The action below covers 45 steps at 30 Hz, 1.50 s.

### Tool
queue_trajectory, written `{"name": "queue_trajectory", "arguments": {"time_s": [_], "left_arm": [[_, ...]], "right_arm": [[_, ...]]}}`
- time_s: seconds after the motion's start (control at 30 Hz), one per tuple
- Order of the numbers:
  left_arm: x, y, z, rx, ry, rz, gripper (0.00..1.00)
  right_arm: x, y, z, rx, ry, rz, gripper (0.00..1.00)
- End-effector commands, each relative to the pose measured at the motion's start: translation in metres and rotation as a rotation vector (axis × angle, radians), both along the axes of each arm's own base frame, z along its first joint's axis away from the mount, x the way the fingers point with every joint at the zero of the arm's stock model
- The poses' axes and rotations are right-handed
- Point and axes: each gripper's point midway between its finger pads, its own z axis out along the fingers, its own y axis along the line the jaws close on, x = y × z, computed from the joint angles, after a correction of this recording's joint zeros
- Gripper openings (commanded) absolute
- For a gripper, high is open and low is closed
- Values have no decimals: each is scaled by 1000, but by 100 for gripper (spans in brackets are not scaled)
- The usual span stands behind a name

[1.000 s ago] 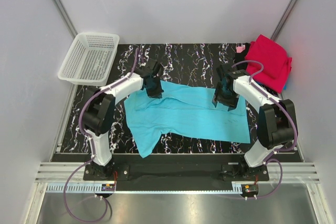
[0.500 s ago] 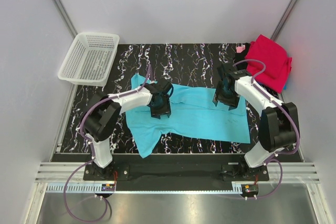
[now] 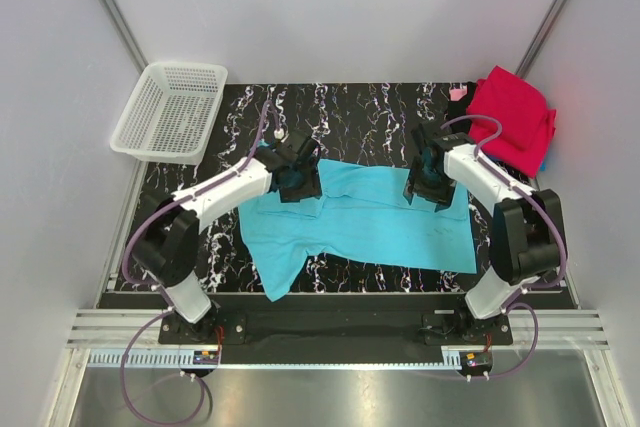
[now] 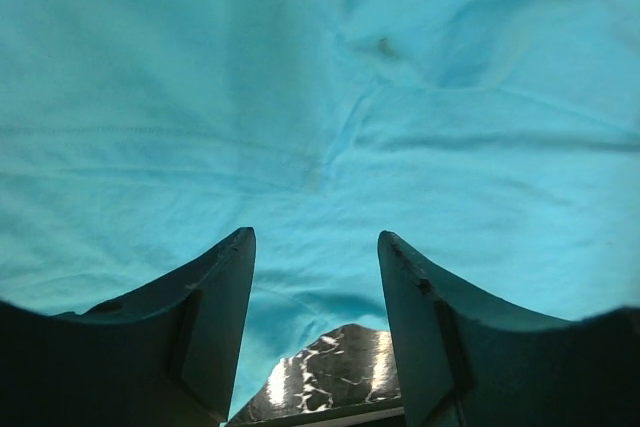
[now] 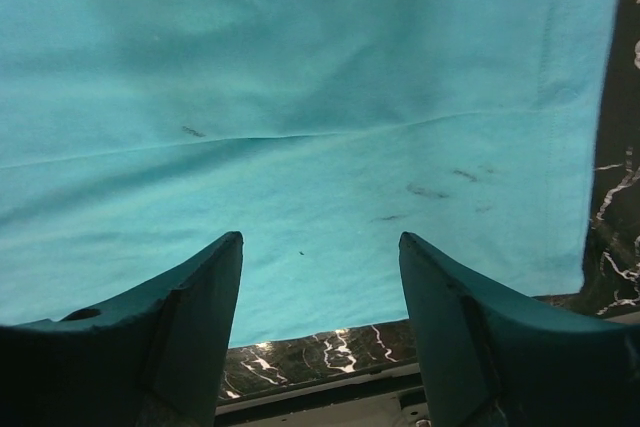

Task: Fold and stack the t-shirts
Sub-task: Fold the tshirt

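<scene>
Top external view: turquoise t-shirt (image 3: 370, 222) is lying spread and rumpled across the middle of the dark marbled desk (image 3: 350, 107).
Stack: crimson t-shirt (image 3: 512, 112) is sitting folded at the far right corner, with other cloth barely showing beneath.
Left jaws: standing spread over the shirt's far left part, pinching nothing.
Right jaws: standing spread over its far right part, pinching nothing.
Handling: cloth is looking light, limp and quick to wrinkle; it will probably be sagging unless taken at hem or corners by both arms.
Surroundings: white mesh basket (image 3: 170, 107) is sitting at the far left.
</scene>
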Motion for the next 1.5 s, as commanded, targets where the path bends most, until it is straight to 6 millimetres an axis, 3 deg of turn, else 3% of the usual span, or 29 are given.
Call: {"name": "queue_trajectory", "arguments": {"time_s": [0.0,0.2,0.53,0.97,1.23,1.4,1.47], "left_arm": [[17,-18,10,-110,35,-53,57],[7,-20,-16,-138,149,-47,57],[-12,14,-54,22,237,20,57],[-5,29,-86,155,344,61,57],[28,49,-77,145,336,115,57],[65,60,-64,120,302,141,58],[75,68,-69,124,318,151,58]], "right_arm": [[-2,15,-11,52,31,39,71],[-7,24,-22,102,56,76,74],[-21,31,-62,119,183,95,74],[-3,26,-70,34,224,110,76],[20,22,-73,-36,248,123,77],[49,25,-68,-63,236,137,77],[65,28,-61,-67,210,149,77]]}}
